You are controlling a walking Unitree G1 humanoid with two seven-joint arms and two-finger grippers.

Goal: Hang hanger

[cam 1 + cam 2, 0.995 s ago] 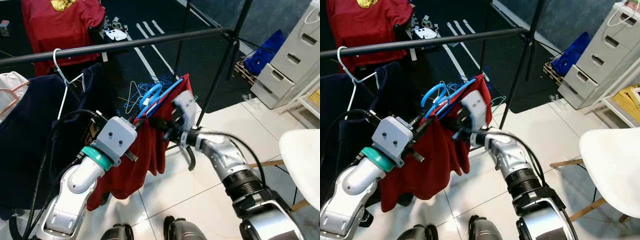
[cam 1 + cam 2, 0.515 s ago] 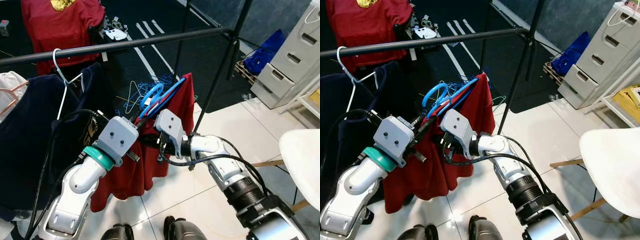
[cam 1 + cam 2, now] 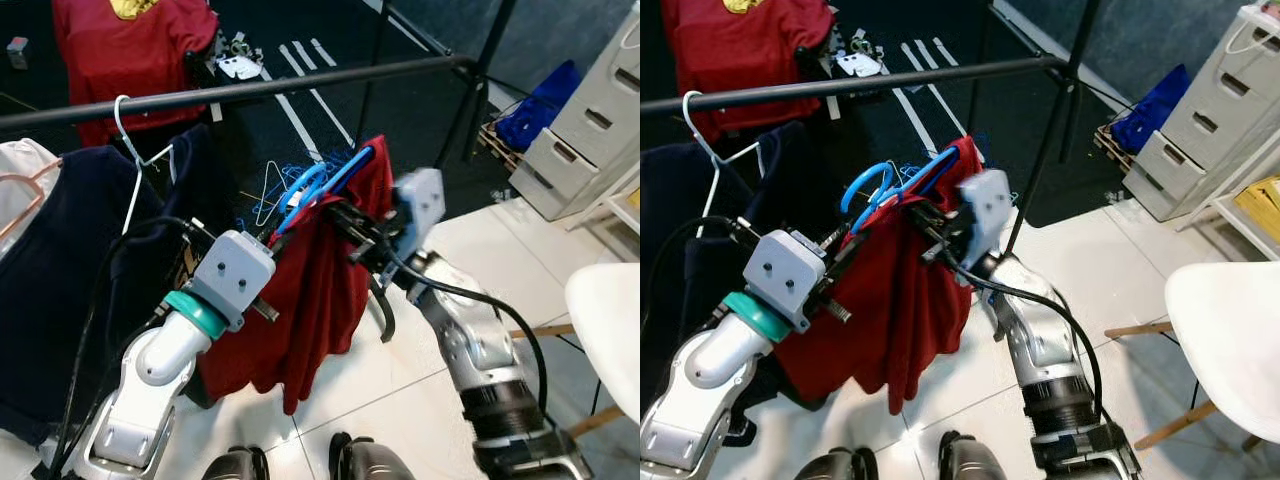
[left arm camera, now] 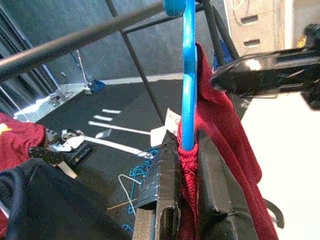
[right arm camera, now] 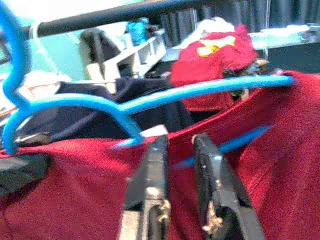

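Since 0.5 s ago the right arm has swung from the centre of the frame up toward the right, and its right gripper [image 3: 345, 222] now reaches in at the garment's upper edge from the right side.

Nearest the camera, at lower left of the head views, the left arm rises to the left gripper [image 3: 275, 243], whose 2 fingers [image 4: 162, 182] are clamped on the collar of the red shirt [image 3: 310, 310] and on the stem of the blue hanger [image 3: 318, 186] that carries it. The right gripper's 2 fingers [image 5: 150, 182] lie nearly together with a narrow gap, pressed against the red cloth just under the hanger's blue arm; whether they pinch a fold of it is hard to judge from the blurred wrist view.

The hanger and shirt hang at the frame's centre, held up in the air below the black rail [image 3: 300, 85], the hook not yet over it.

Farther back at the left, a white hanger [image 3: 130, 150] sits on the rail with a navy garment [image 3: 70, 270]. At the far right stand grey drawers [image 3: 590, 120], with a white chair [image 3: 610, 330] nearer at the right edge.
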